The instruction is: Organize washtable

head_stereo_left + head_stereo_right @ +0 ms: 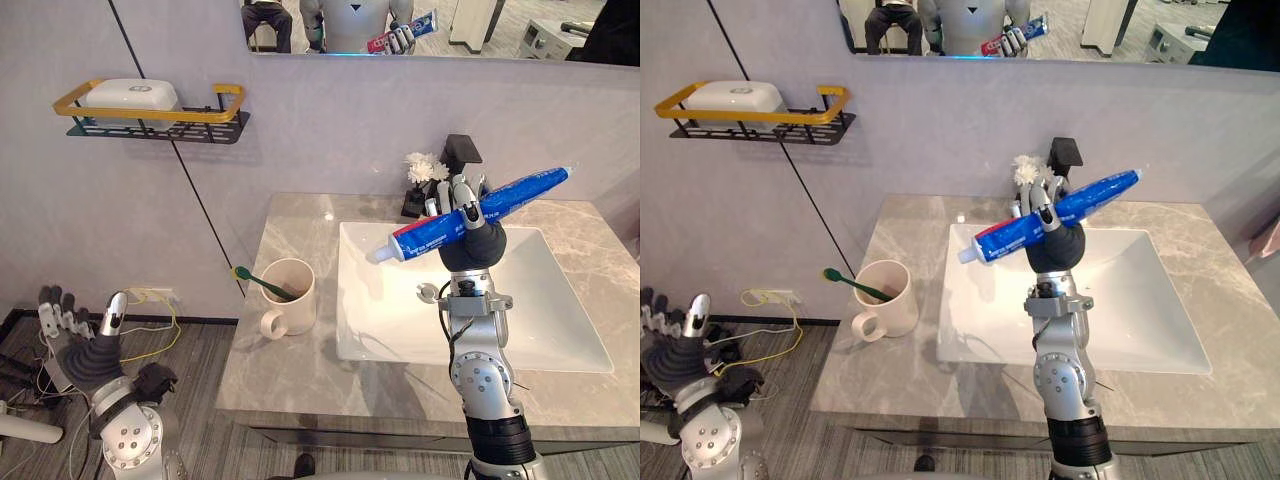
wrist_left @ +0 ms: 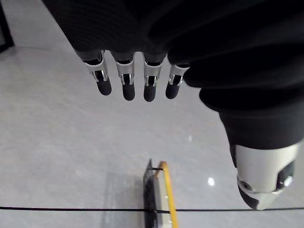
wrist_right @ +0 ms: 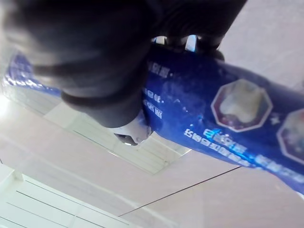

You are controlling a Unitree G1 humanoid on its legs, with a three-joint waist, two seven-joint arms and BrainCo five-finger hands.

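Yellow rail on the wall shelf (image 1: 150,117) at far left, a white soap box (image 1: 130,95) sitting in it, and below that, down off the worktop's left edge, the left hand (image 1: 85,350) hangs idle with fingers (image 2: 126,80) straight and nothing in them. Moving right onto the grey marble worktop (image 1: 300,385): a cream mug (image 1: 290,300) stands near the left edge, a green toothbrush (image 1: 262,283) leaning out of it toward the wall shelf. Then the white sink (image 1: 400,340), and here's the action: the right hand (image 1: 468,235) is up over the basin, fingers and thumb wrapped round a blue toothpaste tube (image 1: 520,192), cap end low and pointing at the mug, crimped tail high toward the back right. White flowers (image 1: 425,168) and a black tap (image 1: 462,150) sit at the back edge behind it. My read is the tube belongs in that mug. To do it well, carry it left across the sink's rim with height to spare, tip the cap end downward, aim for the mug's open side away from the toothbrush, and let go only once the tube rests inside, since a nudge could topple the mug.
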